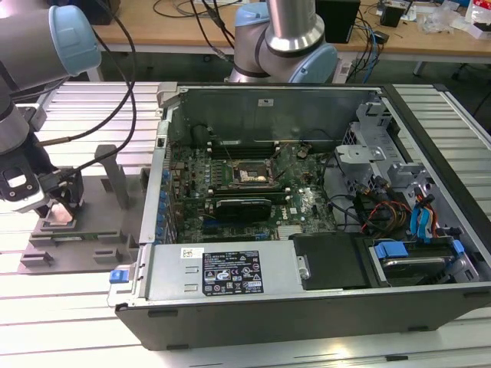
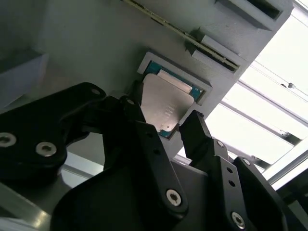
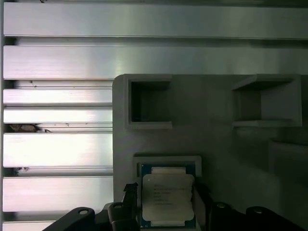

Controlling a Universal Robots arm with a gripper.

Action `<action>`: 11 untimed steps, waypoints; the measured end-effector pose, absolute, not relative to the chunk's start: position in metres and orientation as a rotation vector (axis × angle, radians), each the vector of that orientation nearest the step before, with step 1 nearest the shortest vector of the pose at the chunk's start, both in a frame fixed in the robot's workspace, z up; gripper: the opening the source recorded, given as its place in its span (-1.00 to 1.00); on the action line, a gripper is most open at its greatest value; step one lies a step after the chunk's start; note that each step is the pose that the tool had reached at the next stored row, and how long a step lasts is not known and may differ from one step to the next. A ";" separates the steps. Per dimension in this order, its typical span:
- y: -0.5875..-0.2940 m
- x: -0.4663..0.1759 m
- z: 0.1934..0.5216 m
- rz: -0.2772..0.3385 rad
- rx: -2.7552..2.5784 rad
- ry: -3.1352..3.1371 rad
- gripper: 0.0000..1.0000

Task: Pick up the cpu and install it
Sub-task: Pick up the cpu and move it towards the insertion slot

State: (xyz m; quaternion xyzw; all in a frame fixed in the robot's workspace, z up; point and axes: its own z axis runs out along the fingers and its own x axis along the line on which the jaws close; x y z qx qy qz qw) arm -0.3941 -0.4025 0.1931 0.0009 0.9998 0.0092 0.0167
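Note:
The cpu (image 3: 168,192), a small square chip with a silver-grey top and a green rim, lies in a recess of the grey fixture plate (image 3: 216,125). In both wrist views my gripper (image 2: 163,115) has a black finger against each of two opposite edges of the chip, shut on it. In the exterior view the gripper (image 1: 60,208) is down on the fixture plate (image 1: 92,230) at that view's left, outside the computer case. The pale cpu (image 1: 60,217) shows just beneath it. The black-framed socket (image 1: 249,175) sits on the motherboard inside the case.
The open computer case (image 1: 307,299) fills the middle and the exterior view's right, with a long black expansion card (image 1: 244,205) below the socket and drives and cables (image 1: 399,222) beside it. Upright grey posts (image 1: 115,176) stand on the fixture plate. A second arm (image 1: 284,38) stands behind the case.

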 end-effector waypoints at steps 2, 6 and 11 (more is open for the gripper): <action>-0.403 -0.393 0.193 0.034 -0.003 3.108 0.15; -0.403 -0.390 0.192 0.048 -0.006 3.108 0.15; -0.403 -0.390 0.192 0.049 -0.006 3.108 0.29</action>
